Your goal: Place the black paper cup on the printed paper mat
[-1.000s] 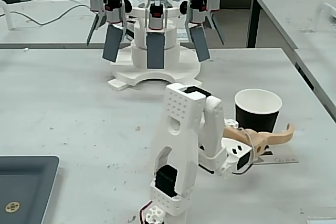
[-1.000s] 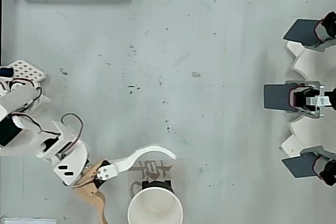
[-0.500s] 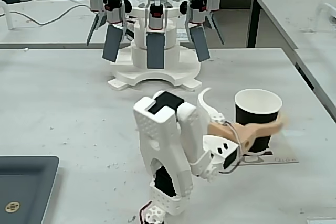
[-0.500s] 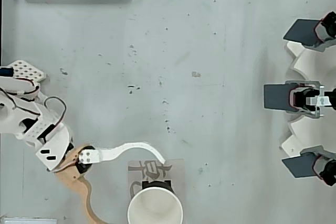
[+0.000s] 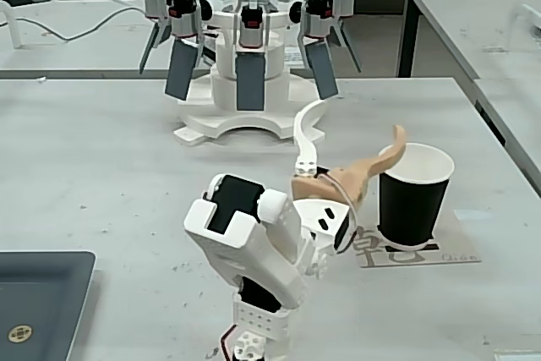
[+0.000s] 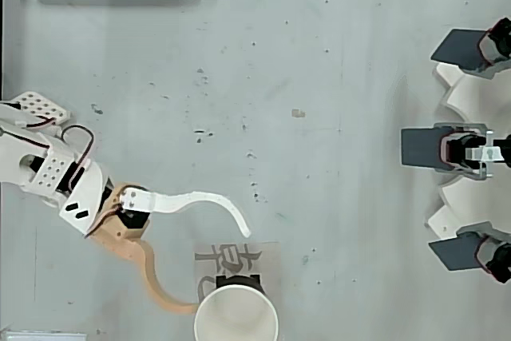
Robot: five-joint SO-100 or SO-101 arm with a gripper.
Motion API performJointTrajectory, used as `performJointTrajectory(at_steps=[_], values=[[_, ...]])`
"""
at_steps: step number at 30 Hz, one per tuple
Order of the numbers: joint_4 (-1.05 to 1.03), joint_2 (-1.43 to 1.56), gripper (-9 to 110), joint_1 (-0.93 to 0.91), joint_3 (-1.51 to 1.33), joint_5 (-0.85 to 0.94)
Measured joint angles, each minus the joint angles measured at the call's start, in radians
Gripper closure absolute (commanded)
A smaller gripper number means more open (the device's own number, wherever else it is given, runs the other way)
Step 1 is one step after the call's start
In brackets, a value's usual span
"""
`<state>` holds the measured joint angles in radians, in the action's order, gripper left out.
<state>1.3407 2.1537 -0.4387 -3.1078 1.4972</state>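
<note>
1. The gripper (image 6: 221, 271) is spread wide open: in the overhead view the white finger (image 6: 209, 201) curves out over the table, and the tan finger (image 6: 150, 277) sweeps round the other way, a broad gap between the two tips.

2. Nothing sits between the fingers. In the overhead view the tan fingertip reaches right up to the side of the black paper cup (image 5: 412, 202); whether it touches the cup wall I cannot tell. The white tip hangs just above the mat's upper edge, clear of the cup.

3. In the fixed view the tan finger (image 5: 372, 168) rises beside the cup's left side, its tip up near the white rim, and the white finger (image 5: 306, 137) arcs away behind it.

4. The cup stands upright, mouth open to the ceiling, white inside showing. It is resting on the printed paper mat (image 6: 263, 257), covering much of it, with the grey character (image 5: 365, 244) and some of the dark print peeking out at the cup's base.

5. In the overhead view the cup (image 6: 236, 314) sits toward the mat's lower part, hard against the bottom edge of the picture.

6. The white arm (image 5: 254, 251) comes in from the near edge of the grey table (image 5: 101, 166) in the fixed view.

7. Farther out: a white multi-armed device (image 5: 245, 48) with dark flat paddles stands at the far side of the table, and a dark tray (image 5: 42, 302) lies at the lower left corner of the fixed view.
</note>
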Motion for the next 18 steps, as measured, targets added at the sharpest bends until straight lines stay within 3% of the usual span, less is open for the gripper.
performJointTrajectory(at_steps=[18], values=[[-0.147, 0.054, 81, 0.353, 0.005, 0.000]])
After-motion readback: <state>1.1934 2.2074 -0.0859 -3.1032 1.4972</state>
